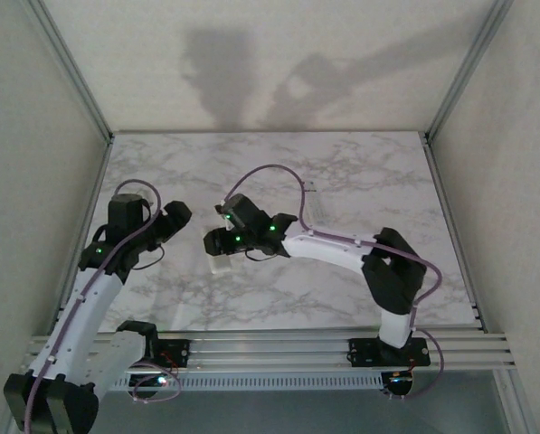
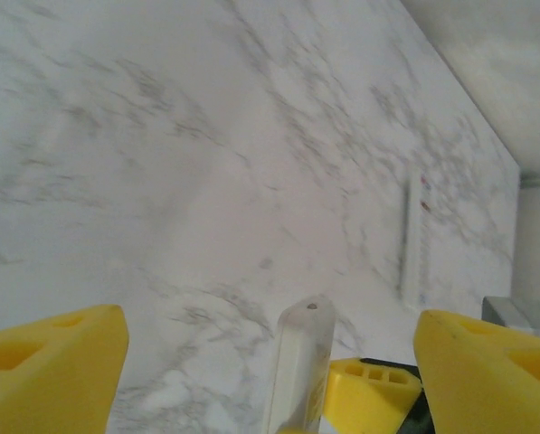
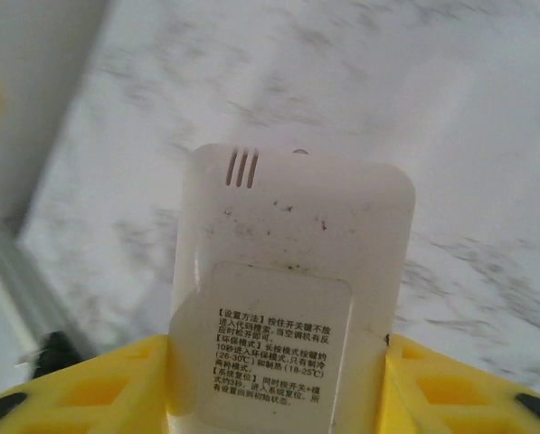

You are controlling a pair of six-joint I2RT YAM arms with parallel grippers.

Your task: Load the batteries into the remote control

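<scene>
Right wrist, white remote (image 3: 292, 226), Chinese instruction label (image 3: 274, 357)

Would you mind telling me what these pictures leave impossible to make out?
- Right wrist view: the remote and its label are cut off below by the frame edge, in the right hand.
- Top view: the right hand covers most of the remote.
- Left wrist view: the far remote is blurred, so its markings are unreadable.

Place: robot lab test cell | Landmark: marble-patterned bench (image 1: 342, 172) | Around the bench: plain pale panels (image 1: 34, 181) on three sides, held in aluminium posts (image 1: 71, 68) | Near edge of the bench: slotted aluminium rail (image 1: 279, 348), left arm (image 1: 89, 298) and right arm (image 1: 342, 249) bolted to it, purple cables (image 1: 271, 167) looping over them
</scene>
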